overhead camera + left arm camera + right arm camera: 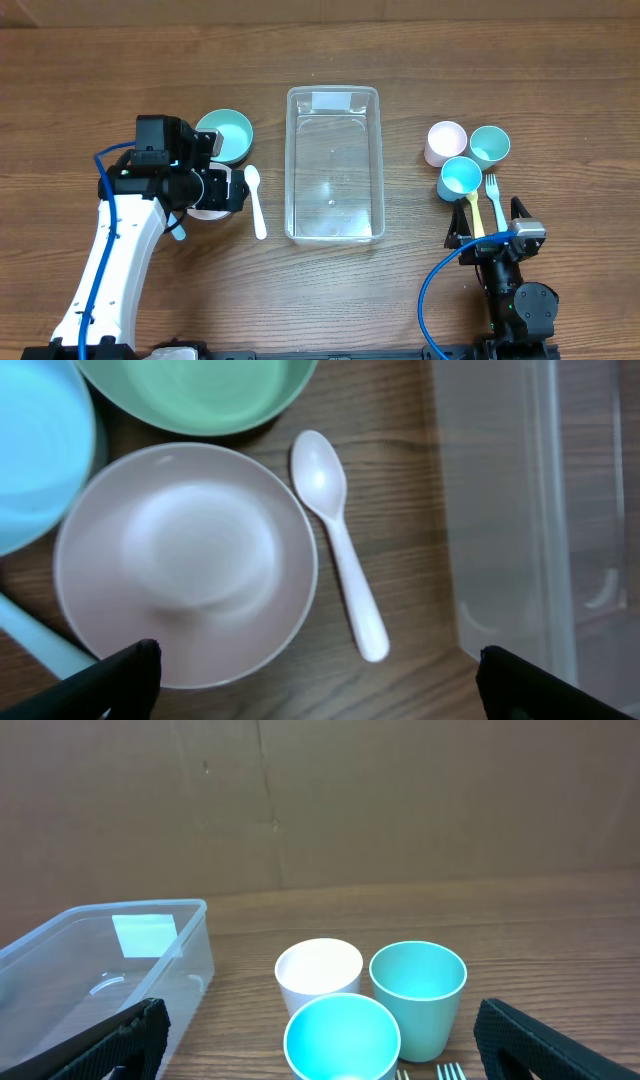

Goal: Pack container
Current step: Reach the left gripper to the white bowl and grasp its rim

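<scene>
Hovering left of the container (334, 180), left gripper (318, 682) gapes over a pink bowl (185, 560).
Right gripper (320, 1050), on the container's opposite side, gapes too.

The overhead camera looks straight down on the wooden table (400, 300) from well above and takes in the whole layout. The left wrist camera also faces almost straight down, but close: pink bowl (185, 565), white spoon (335, 540) and, at the right, a blurred clear wall that is probably the container (500, 510), all shared with overhead. The right wrist camera sits low and looks level across the table to a brown backdrop (400, 800), a blue cup (342, 1035) nearest, the container's end at left; the two wrist views share only the container
</scene>
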{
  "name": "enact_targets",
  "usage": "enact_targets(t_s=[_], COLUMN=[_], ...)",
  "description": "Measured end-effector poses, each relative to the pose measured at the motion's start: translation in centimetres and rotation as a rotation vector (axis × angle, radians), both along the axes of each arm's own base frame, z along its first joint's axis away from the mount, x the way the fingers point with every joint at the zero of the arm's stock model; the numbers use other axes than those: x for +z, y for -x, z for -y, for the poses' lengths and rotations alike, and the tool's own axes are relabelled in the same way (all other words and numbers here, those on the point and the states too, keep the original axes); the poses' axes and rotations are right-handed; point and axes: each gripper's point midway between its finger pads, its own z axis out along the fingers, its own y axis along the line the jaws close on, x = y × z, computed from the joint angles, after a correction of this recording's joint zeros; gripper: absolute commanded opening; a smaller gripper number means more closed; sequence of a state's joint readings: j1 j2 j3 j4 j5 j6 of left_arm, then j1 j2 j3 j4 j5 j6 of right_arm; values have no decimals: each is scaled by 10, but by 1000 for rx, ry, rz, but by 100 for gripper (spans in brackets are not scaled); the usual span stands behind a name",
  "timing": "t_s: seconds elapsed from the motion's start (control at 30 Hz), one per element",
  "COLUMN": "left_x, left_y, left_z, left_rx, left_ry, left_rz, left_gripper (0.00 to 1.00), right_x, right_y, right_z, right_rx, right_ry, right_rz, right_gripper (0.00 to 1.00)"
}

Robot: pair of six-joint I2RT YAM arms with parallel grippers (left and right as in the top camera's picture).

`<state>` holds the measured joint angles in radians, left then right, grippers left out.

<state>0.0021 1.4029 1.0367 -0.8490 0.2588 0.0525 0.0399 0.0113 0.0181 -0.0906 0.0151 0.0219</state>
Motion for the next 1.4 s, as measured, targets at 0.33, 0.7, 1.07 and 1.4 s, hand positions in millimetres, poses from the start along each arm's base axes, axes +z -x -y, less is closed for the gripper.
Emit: enact_targets(t_s=[0.33, 0.7, 1.07, 1.4], left_x=[3, -68, -71, -94], left_y=[-24, -15, -23, -19], left_z=[1, 21, 6, 4], left_rx=[-14, -119, -82, -91], left_ry=[-150, -266, -354, -372], left_rz=[105, 8, 24, -39], left_gripper=[84, 47, 36, 19], right_x=[0, 0, 0, 0], right_y=[0, 0, 0, 0], right_z=[0, 0, 0, 0], right_rx=[0, 0, 0, 0], right_ry=[0, 0, 0, 0], right_rz=[1, 1, 0, 0], right_gripper=[100, 100, 100, 100])
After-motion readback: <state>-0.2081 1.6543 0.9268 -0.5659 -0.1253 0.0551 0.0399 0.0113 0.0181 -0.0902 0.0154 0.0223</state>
